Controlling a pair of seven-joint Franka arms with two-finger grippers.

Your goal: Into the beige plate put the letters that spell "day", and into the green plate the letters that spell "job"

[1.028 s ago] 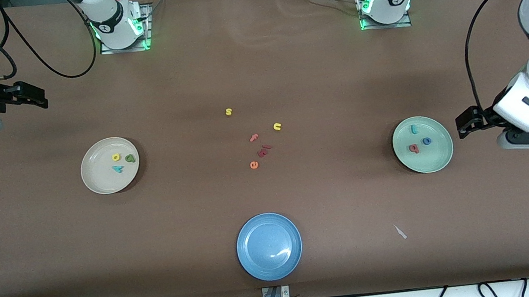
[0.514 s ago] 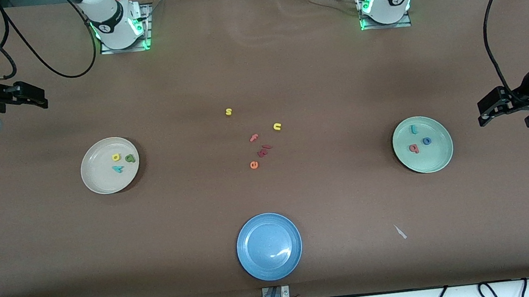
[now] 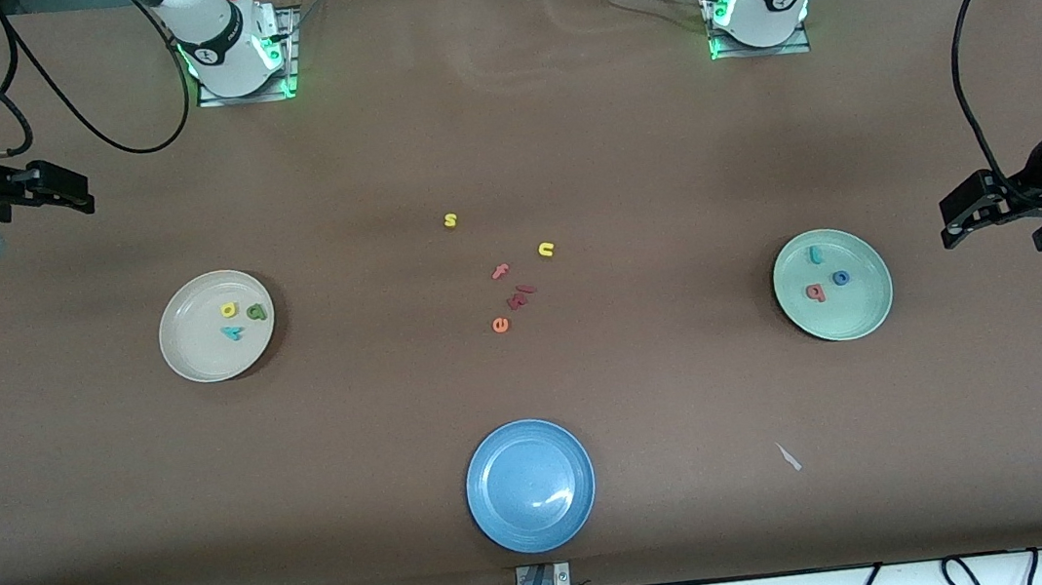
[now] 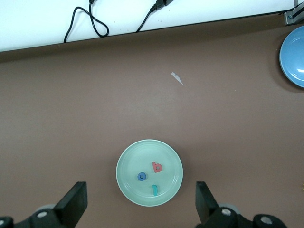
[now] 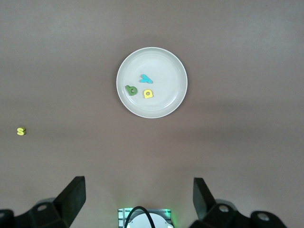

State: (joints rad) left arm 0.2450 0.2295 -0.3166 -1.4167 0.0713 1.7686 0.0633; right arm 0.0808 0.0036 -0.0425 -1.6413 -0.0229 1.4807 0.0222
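Note:
The beige plate (image 3: 187, 355) holds the green d (image 3: 229, 310), yellow a (image 3: 257, 312) and teal y (image 3: 232, 332). The green plate (image 3: 864, 307) holds the teal j (image 3: 815, 254), blue o (image 3: 840, 278) and pinkish-red b (image 3: 815, 292). My left gripper (image 3: 959, 221) hangs open and empty, up in the air off the green plate's rim toward the left arm's end of the table. In the left wrist view the green plate (image 4: 135, 159) lies between the fingers (image 4: 76, 202). My right gripper (image 3: 68, 192) waits open and empty at the right arm's end, with the beige plate (image 5: 168, 102) in its wrist view.
An empty blue plate (image 3: 488, 522) sits near the front edge. Loose letters lie mid-table: yellow s (image 3: 450, 220), yellow u (image 3: 546, 249), pink f (image 3: 501, 271), orange e (image 3: 500, 325) and dark red pieces (image 3: 519, 299). A white scrap (image 3: 788, 457) lies nearer the front camera than the green plate.
The left arm pulled away from the green plate toward its end of the table, then stopped. The right arm and all letters stayed put.

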